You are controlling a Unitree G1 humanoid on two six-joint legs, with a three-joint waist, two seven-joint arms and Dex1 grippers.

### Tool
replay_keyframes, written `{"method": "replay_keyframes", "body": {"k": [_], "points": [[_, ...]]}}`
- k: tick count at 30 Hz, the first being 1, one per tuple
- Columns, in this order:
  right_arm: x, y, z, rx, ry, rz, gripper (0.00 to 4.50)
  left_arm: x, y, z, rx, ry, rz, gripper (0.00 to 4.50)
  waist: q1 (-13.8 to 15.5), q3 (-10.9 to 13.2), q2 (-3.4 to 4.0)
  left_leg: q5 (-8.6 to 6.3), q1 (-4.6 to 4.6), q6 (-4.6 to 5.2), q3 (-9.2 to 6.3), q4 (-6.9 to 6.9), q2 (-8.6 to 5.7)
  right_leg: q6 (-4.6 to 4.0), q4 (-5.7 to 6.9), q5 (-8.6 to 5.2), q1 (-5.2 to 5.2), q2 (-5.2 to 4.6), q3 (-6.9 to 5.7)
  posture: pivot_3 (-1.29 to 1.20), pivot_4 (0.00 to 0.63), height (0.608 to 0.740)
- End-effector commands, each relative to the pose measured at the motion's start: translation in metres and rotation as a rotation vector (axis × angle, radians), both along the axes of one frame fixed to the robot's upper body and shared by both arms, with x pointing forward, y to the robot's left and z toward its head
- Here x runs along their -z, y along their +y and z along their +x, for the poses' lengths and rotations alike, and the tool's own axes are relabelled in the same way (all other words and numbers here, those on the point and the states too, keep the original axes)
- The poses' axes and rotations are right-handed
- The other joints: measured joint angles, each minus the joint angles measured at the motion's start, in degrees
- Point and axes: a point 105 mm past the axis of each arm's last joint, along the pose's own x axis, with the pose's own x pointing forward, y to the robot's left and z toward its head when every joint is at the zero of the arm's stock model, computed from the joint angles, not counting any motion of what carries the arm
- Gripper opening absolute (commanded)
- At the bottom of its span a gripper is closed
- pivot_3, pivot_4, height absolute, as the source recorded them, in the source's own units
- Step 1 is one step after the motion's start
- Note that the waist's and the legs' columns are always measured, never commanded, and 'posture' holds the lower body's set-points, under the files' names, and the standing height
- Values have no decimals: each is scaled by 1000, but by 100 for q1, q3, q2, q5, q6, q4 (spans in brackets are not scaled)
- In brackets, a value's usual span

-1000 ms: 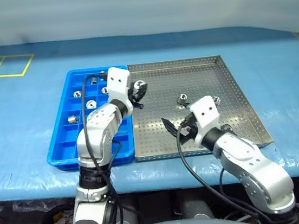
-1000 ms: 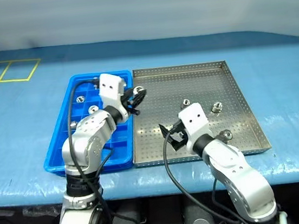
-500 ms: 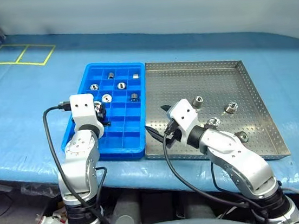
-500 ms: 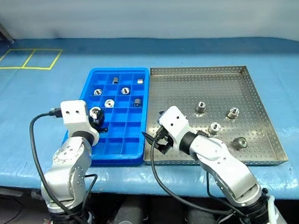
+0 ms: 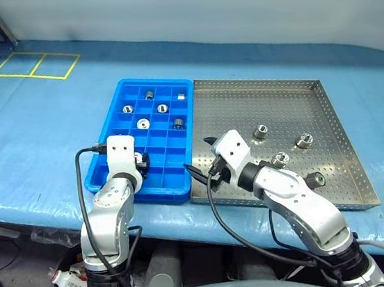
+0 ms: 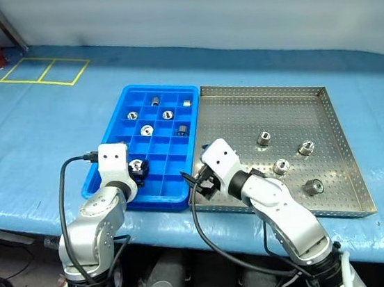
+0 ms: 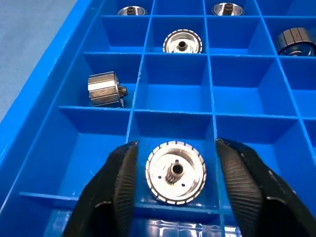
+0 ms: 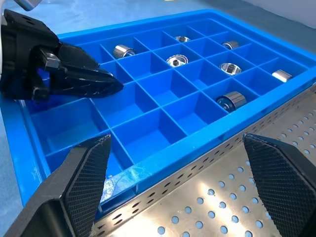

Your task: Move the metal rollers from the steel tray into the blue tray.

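My left gripper (image 7: 175, 170), which a second ago carried a roller clamped shut above the trays' shared edge, has dropped to the blue tray (image 5: 108, 148) and parted its fingers; the roller (image 7: 176, 172) now sits loose between them in a near compartment. My right gripper (image 8: 175, 185) waits wide open and empty at the steel tray (image 5: 327, 106), where four metal rollers (image 5: 261, 132) remain.

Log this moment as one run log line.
left gripper: open around shiny metal roller in blue plastic tray | right gripper: open, empty

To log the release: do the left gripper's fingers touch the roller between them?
Apart. In the left wrist view, blue shows between each finger and the roller.
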Motion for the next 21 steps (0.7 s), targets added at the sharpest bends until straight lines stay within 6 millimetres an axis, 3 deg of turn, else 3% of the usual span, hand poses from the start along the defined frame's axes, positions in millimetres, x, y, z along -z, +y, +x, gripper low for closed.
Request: {"method": "replay_keyframes", "body": {"k": [1,5,10,15,21], "points": [[-12,-2,-2,17,-50,22,4500,-23,-8,7,50,-95,18,4175,5,0,0,0,0,0,0,0,0,0,0,0,0,0,0,313,150,740],[-12,-11,-6,63,-51,27,4500,-48,-25,23,168,-197,6,4175,-6,0,1,-1,-2,-1,2,-1,0,-2,-1,-1,-2,0,-1,235,150,740],[-11,-34,-12,192,-44,39,4500,-69,-85,34,565,-240,-63,4175,-98,0,0,-3,-4,-4,2,-1,-5,-2,-10,-1,-16,-15,-16,138,150,740],[-10,-57,-21,326,-39,49,4500,-71,-139,50,756,-230,-84,4175,-307,-1,1,12,-12,28,5,0,-16,-1,-9,-1,1,-20,-12,37,150,740],[-9,-68,-33,422,-35,47,4500,-56,-186,64,843,-182,-87,4175,-732,-2,3,13,-12,32,8,1,-14,-2,-8,-2,2,-14,-8,-65,150,740]]}}
